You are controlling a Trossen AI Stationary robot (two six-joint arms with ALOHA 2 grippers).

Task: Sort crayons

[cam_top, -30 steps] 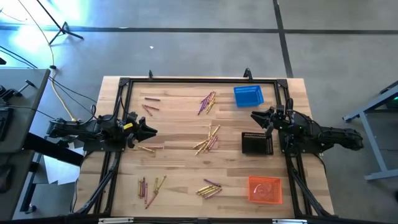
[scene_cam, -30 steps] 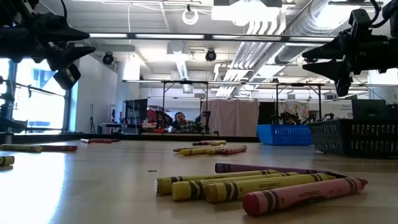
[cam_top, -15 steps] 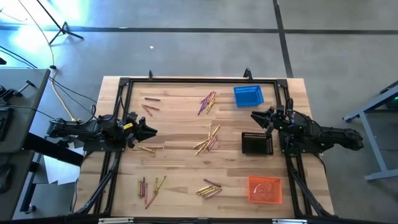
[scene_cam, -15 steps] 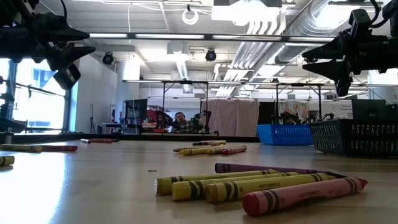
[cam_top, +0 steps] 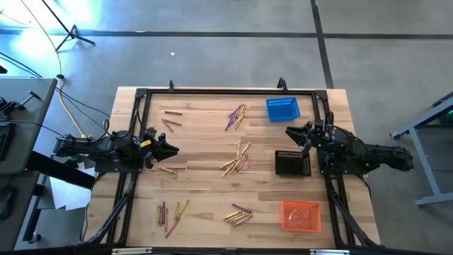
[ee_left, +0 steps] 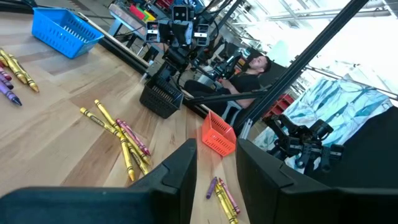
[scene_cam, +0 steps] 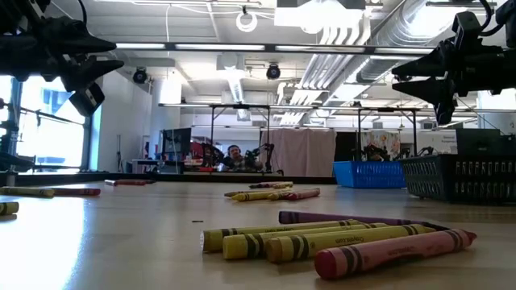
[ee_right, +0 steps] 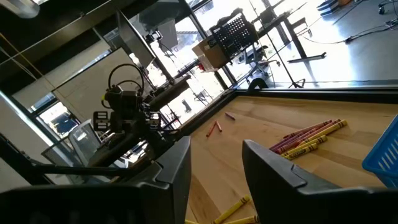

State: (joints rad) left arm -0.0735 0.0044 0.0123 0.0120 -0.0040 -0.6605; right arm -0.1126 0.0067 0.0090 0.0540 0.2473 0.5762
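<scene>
- Change over the last second: none found. Both arms, every crayon cluster and all three baskets sit exactly where they sat a second ago. Judgement: the sort has not started, or the rig is paused between moves.
- Left gripper [cam_top: 172,148]: raised above the table [cam_top: 205,205] near its left edge, about midway along. Its fingers [ee_left: 180,171] stand apart with nothing between them.
- Right gripper [cam_top: 290,132]: raised near the right edge, just beyond the black basket [cam_top: 292,163]. Fingers [ee_right: 177,162] likewise released; no crayon is held.
- The crayons, all loose on the wood, none seen in a basket:
  - a mixed cluster [cam_top: 236,160] at the table's centre;
  - a second cluster [cam_top: 236,116] toward the far edge, beside the blue basket [cam_top: 283,108];
  - a few red ones [cam_top: 170,118] toward the far left corner;
  - one or two [cam_top: 168,168] at the left edge, just under the left gripper;
  - two groups along the near edge, one near the left corner [cam_top: 170,212] and one at mid-edge [cam_top: 238,214], the latter lying closest in the low view [scene_cam: 322,238].
- Baskets: blue at the far right corner, black at the right edge, orange basket [cam_top: 301,215] at the near right corner. Whether the pale marks inside the orange one are contents cannot be told.
- Meaning for the task: the whole sort is outstanding. All baskets lie on the right side, so crayons on the left side will likely need a long carry or a handover.
- A person sits in the room beyond the table, clear of the work area.
</scene>
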